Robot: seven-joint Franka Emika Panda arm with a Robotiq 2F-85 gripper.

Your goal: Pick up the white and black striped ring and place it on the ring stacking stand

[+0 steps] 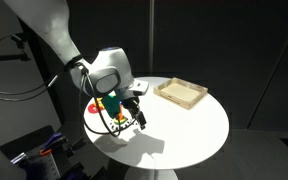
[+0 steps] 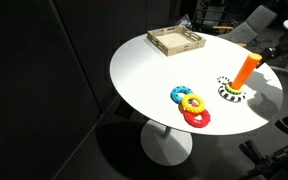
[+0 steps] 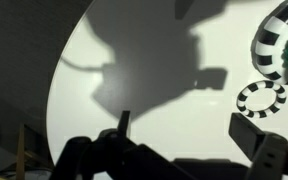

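The white and black striped ring [image 3: 261,97] lies flat on the white table in the wrist view, just beyond my right finger and outside the jaws. My gripper [image 3: 184,122] is open and empty, hovering low over bare table; it also shows in an exterior view [image 1: 136,114]. The ring stacking stand is an orange peg [image 2: 245,70] with a striped patch at its foot [image 2: 230,90]. A larger striped curve with green inside it [image 3: 275,40] shows at the top right of the wrist view. The peg's orange also shows beside my wrist [image 1: 111,103].
A shallow wooden tray [image 1: 181,94] sits at the far side of the round white table [image 2: 149,75] and shows in both exterior views [image 2: 176,41]. Blue, yellow and red rings [image 2: 190,106] lie in a cluster near the peg. A red ring [image 1: 91,108] lies behind my wrist.
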